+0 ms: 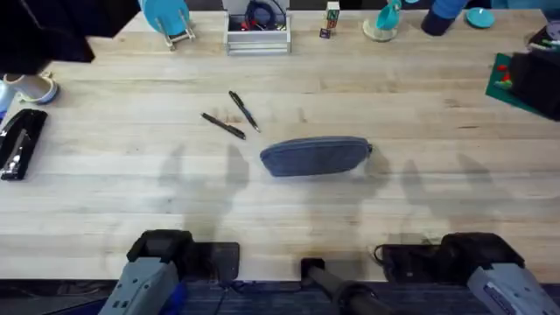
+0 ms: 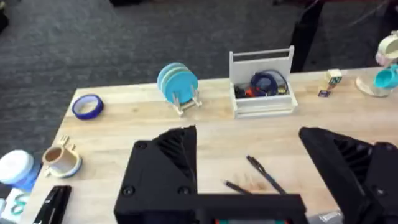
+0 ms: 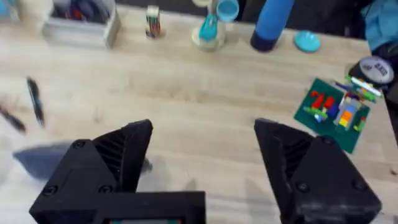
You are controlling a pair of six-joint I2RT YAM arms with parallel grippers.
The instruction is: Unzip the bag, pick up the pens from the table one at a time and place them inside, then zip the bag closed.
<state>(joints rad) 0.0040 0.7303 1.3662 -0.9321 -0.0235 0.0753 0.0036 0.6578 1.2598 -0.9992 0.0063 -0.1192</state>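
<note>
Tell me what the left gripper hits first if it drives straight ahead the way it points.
Perhaps the white caddy at the back, if anything: the open jaws of the left gripper point well above the pens. Depth is unclear.

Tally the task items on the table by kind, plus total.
Pens: 2 (one, another), lying loose beside each other left of the bag
Bag: 1, on the table
Total: 3
</note>
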